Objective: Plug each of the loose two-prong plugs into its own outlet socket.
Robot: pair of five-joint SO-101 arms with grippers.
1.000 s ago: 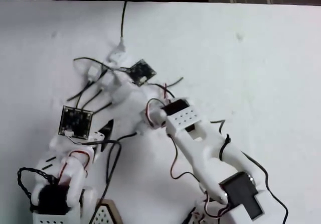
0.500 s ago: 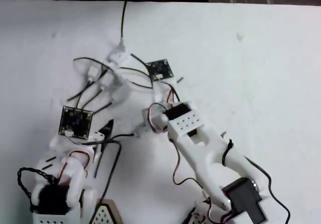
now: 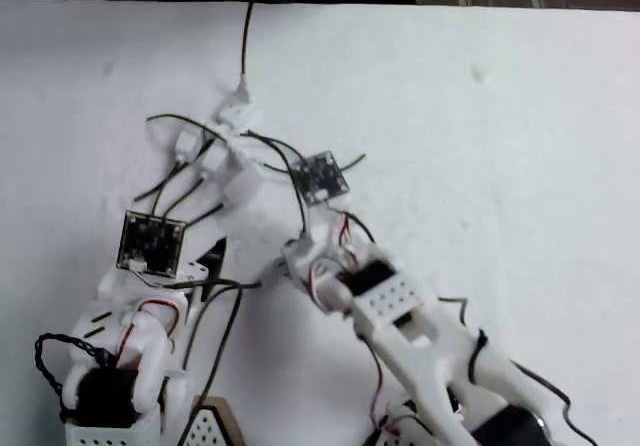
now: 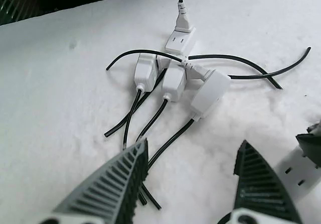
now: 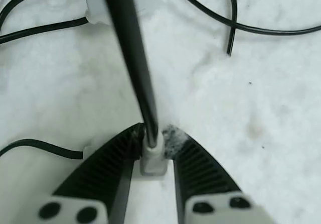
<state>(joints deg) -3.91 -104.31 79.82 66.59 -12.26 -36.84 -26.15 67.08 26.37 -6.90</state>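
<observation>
- The right pincer is clenched on a white two-prong plug. The plug's black cord runs off toward the far side.
- The plug sits low over the tabletop, on the near side of the white outlet cluster.
- The left pincer hangs released near that cluster, grasping nothing.
- The step in hand is likely carrying this plug to a socket.
- The next move calls for aiming the prongs at a free slot and pushing straight in; which slot is free cannot be told.

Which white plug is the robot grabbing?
The plug pinched in the right gripper, its black cord stretching away. The other three plugs lie bunched together on the table, untouched.
</observation>
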